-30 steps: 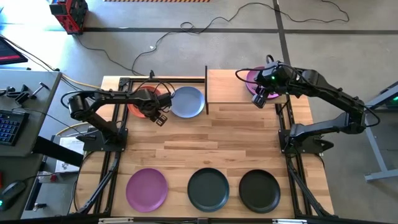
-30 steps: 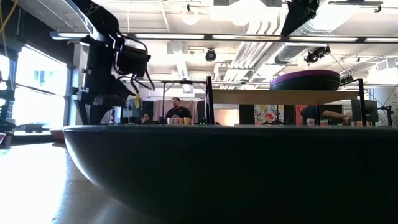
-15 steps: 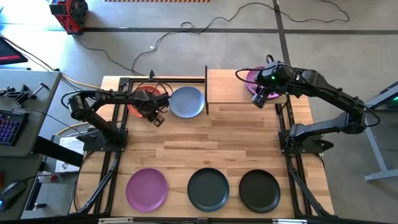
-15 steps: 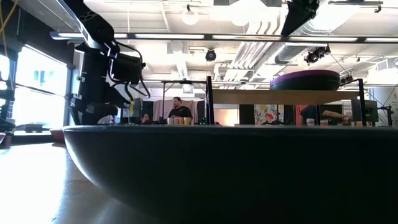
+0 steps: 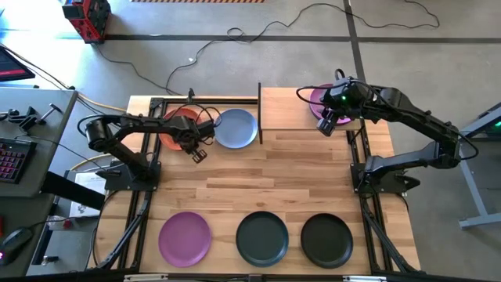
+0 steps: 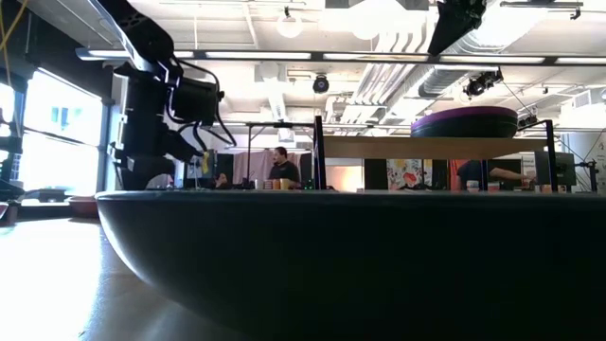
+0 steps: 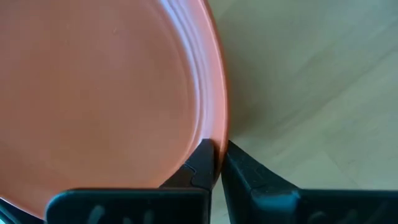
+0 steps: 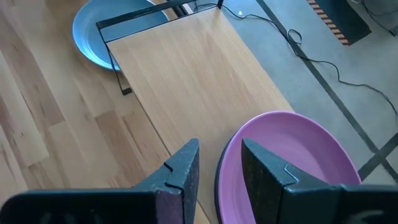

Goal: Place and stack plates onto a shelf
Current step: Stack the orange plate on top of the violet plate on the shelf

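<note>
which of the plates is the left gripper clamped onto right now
The orange plate, its rim pinched by the left gripper; the pale blue plate beside it lies free.

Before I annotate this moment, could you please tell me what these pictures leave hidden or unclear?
- Orange plate: high view, the left gripper and its arm cover part of it; left wrist view cuts it off at the frame edges.
- What lies under the purple plate on the shelf: the plate and right gripper hide it.
- Low view: a dark plate fills the foreground, hiding the tabletop behind.

Orange plate (image 7: 106,87), pale blue plate (image 5: 236,128), purple plate (image 8: 292,155) on light-wood shelf (image 8: 193,74), two black plates (image 5: 262,237).
</note>
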`<state>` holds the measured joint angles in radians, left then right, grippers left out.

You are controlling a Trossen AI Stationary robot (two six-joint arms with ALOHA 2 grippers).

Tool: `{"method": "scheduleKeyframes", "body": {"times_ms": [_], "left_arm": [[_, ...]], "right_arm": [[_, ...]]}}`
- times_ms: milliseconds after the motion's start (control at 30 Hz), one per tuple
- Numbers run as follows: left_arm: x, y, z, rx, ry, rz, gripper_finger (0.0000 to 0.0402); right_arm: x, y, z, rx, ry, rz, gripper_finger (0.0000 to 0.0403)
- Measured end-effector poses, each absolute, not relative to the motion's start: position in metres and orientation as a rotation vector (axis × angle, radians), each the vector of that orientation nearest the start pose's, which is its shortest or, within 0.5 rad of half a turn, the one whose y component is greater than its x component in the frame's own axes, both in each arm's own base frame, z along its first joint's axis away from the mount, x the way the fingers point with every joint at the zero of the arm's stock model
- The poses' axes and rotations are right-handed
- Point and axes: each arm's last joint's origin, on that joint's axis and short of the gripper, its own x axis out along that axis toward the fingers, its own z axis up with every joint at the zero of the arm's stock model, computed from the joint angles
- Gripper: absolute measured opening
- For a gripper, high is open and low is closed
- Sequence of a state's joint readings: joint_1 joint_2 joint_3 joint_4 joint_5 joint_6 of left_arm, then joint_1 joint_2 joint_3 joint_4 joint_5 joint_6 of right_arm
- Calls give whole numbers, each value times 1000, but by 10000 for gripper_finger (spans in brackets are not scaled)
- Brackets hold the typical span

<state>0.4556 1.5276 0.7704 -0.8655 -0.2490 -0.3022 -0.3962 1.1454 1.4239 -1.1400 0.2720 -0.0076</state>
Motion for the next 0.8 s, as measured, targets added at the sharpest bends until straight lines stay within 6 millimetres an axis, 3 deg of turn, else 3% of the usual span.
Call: {"method": "scheduleKeyframes", "body": {"times_ms": [533,800], "left_arm": [[199,86,159,-297,1543,688,1],[187,81,179,-281,1503,669,0]], "right_arm": [[176,-79,396,214,825,-643,96],[184,-59,396,270,802,-578,96]]}}
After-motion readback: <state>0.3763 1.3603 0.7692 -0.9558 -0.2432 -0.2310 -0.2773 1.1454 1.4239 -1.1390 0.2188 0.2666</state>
